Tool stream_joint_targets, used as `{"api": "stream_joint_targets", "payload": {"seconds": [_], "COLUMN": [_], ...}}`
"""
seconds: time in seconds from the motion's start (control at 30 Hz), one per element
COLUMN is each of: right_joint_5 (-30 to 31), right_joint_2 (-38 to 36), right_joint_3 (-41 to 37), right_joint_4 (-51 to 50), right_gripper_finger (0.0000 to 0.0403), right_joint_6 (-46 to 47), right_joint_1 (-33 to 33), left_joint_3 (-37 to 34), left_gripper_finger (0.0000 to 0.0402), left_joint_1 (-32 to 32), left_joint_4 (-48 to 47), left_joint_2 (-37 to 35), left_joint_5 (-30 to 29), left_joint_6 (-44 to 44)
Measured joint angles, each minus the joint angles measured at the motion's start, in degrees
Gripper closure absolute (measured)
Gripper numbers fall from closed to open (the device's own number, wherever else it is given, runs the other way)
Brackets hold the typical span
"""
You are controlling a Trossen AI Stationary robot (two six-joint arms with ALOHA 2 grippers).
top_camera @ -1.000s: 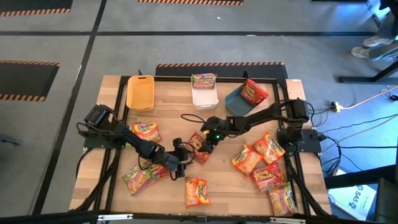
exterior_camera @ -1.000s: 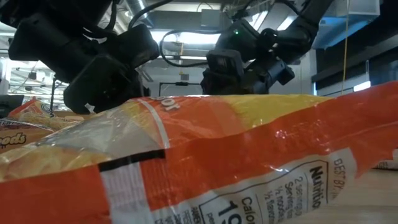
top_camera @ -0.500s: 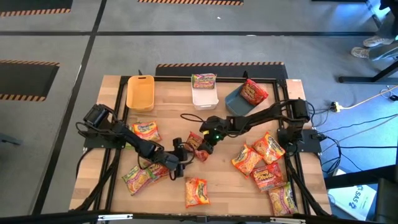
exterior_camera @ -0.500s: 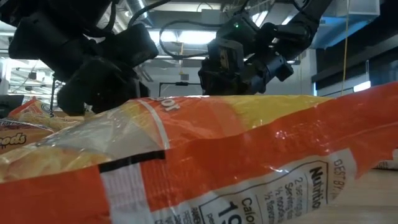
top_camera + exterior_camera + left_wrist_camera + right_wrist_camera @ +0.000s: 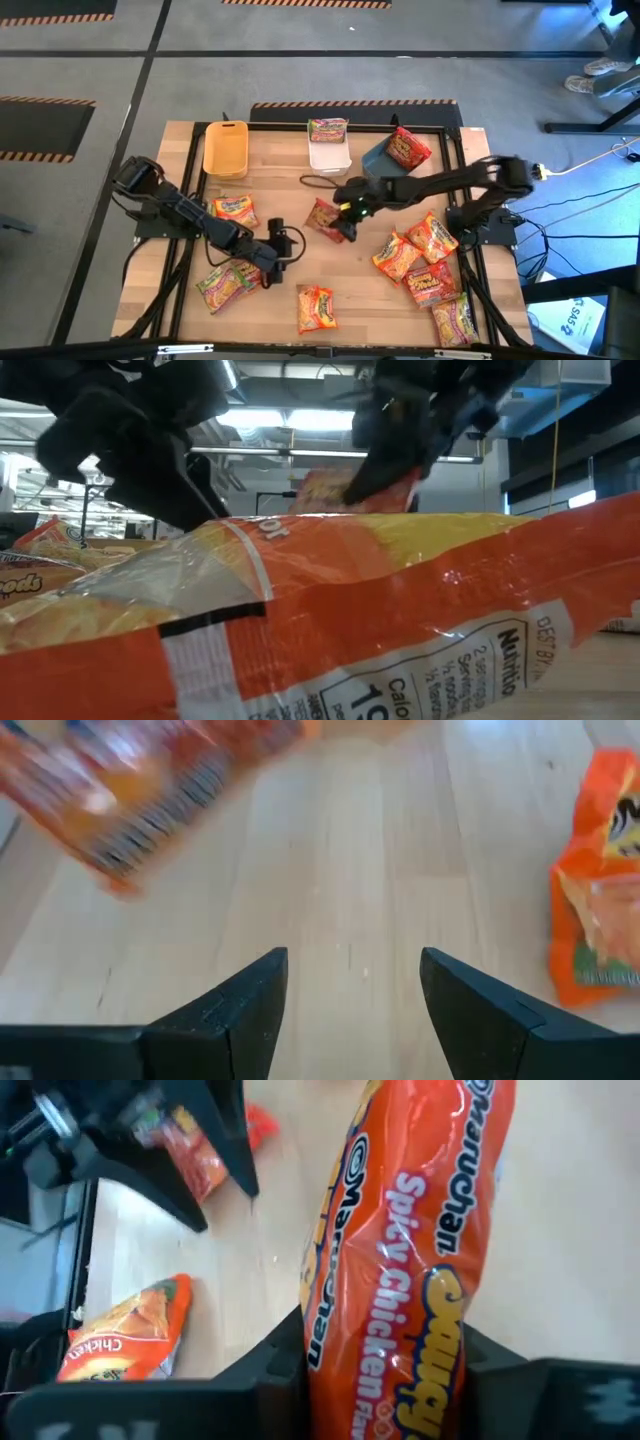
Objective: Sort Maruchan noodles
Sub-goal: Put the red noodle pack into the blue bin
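My right gripper (image 5: 338, 224) is shut on a red-orange Maruchan noodle packet (image 5: 410, 1250) above the table's middle. The low view shows that packet (image 5: 345, 490) raised under the right gripper (image 5: 400, 445). My left gripper (image 5: 274, 246) stands open left of it, over bare wood, with nothing between its fingers (image 5: 240, 1010). Other packets lie flat on the table: one near the left (image 5: 235, 210), two at the near left (image 5: 225, 283), one near the front edge (image 5: 317, 307), and several in a cluster at the right (image 5: 430, 260). My right gripper pinches the packet between its two fingers (image 5: 270, 1370), one on each side of it near its end (image 5: 330, 1350). The fingers come slanting down from the table's right. The packet reaches out beyond the fingertips, tilted and lifted clear of the table.
At the far edge stand a yellow bin (image 5: 225, 150), a white bin (image 5: 330, 160) with a packet in it, and a dark grey bin (image 5: 378, 168) with a red packet. A large orange packet (image 5: 350, 620) fills the low view's foreground. A black cable (image 5: 312, 184) hangs at my right gripper.
My right gripper has risen and rolled, taking the red-orange packet up off the table; the packet now shows raised in the low view. My left gripper has risen too and drawn back a little toward the table's left.
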Motion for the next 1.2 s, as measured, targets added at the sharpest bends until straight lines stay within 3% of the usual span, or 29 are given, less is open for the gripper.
{"api": "stream_joint_targets", "payload": {"seconds": [0.27,0.5,0.8,1.2], "right_joint_5": [9.2,16.3,14.0,13.6], "right_joint_2": [-18.1,-28.9,-26.3,-17.5], "right_joint_3": [0.0,0.1,-2.0,-6.2], "right_joint_4": [-21.3,-33.8,-37.2,-29.8], "right_gripper_finger": [0.0289,0.0298,0.0292,0.0291], "right_joint_6": [-4.4,-11.7,-22.6,-25.8], "right_joint_1": [-8.0,-20.6,-34.7,-38.0], "left_joint_3": [0.0,0.1,0.1,0.1], "left_gripper_finger": [0.0179,0.0179,0.0179,0.0179], "left_joint_1": [1.4,2.1,2.1,2.2], "left_joint_4": [-0.2,-0.1,0.6,0.7], "left_joint_2": [0.0,0.0,0.0,0.0], "left_joint_5": [-0.7,-0.8,-0.8,-0.8], "left_joint_6": [0.0,0.0,0.0,-0.3]}}
